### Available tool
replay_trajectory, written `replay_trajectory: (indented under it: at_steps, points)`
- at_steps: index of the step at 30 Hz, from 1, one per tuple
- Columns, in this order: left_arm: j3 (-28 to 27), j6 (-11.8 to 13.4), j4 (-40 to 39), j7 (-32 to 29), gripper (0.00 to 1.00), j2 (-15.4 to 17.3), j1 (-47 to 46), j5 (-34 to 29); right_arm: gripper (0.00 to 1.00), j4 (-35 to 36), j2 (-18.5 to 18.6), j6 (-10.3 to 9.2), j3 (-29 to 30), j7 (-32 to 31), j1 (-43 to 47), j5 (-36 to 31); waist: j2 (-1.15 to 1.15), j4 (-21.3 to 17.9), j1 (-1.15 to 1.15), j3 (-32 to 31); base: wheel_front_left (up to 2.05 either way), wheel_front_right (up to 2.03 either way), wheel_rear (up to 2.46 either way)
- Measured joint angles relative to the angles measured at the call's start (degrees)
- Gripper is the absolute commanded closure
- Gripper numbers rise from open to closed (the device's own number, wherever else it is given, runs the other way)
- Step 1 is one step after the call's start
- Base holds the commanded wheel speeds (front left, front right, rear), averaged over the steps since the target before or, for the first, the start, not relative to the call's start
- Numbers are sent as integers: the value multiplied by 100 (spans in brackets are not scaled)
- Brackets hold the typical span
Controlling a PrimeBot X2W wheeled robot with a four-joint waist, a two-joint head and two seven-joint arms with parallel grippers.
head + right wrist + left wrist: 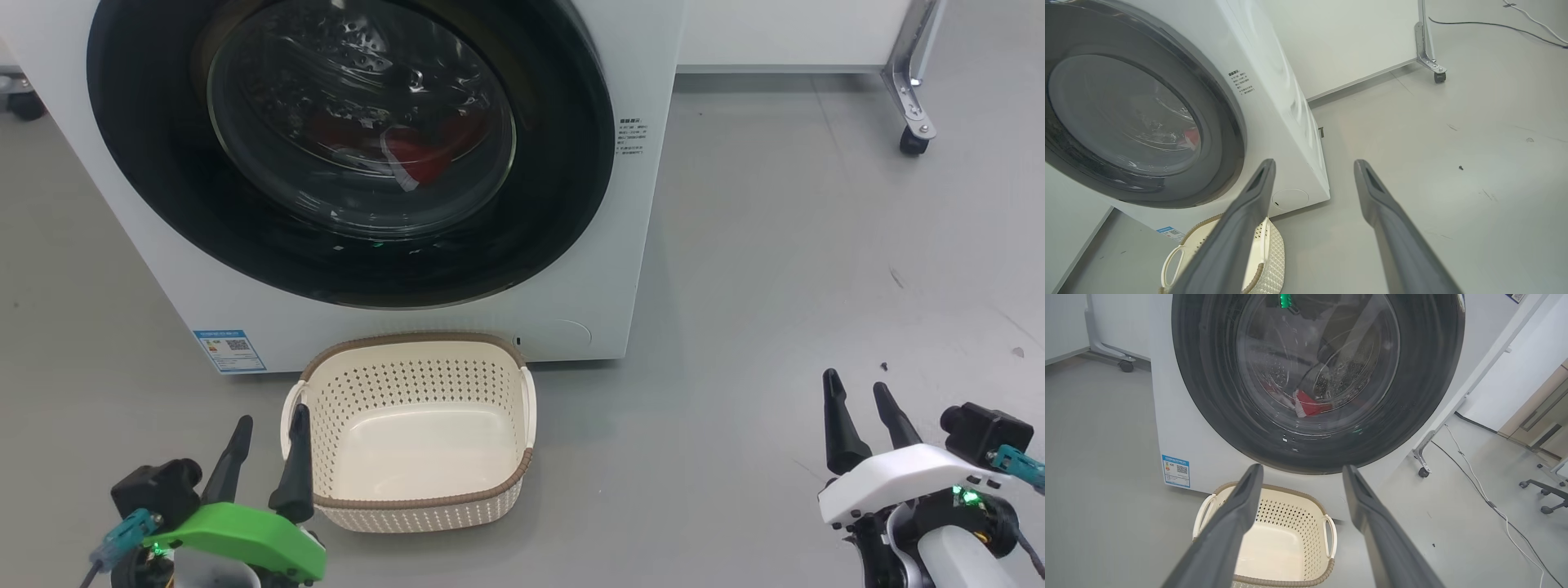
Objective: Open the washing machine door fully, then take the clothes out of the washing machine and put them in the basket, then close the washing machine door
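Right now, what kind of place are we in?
Likely a lab or test room staged as a laundry corner: washing machine and basket on bare grey floor, caster-mounted frame, loose cables.

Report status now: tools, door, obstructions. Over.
Left tool open, right tool open, nothing held. Washing machine door shut, clothes inside. Basket empty on floor below door.

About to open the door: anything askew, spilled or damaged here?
Nothing stands out. The washing machine door is shut and intact, the clothes lie inside, and the basket stands upright and empty before it. Left pincer and right pincer are open, empty. A dark speck lies on the floor.
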State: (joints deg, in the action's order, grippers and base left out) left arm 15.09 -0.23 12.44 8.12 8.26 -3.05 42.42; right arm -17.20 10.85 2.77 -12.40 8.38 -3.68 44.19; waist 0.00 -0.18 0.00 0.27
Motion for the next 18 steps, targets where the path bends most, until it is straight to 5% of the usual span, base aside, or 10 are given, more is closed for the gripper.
replay_trajectory:
  at_steps: [18]
  points:
    - [259, 303, 167, 345, 0, -15, -6, -1260, 0, -133, 15, -149, -300, 322, -66, -1287, 0, 7, 0, 1, 0, 0, 0]
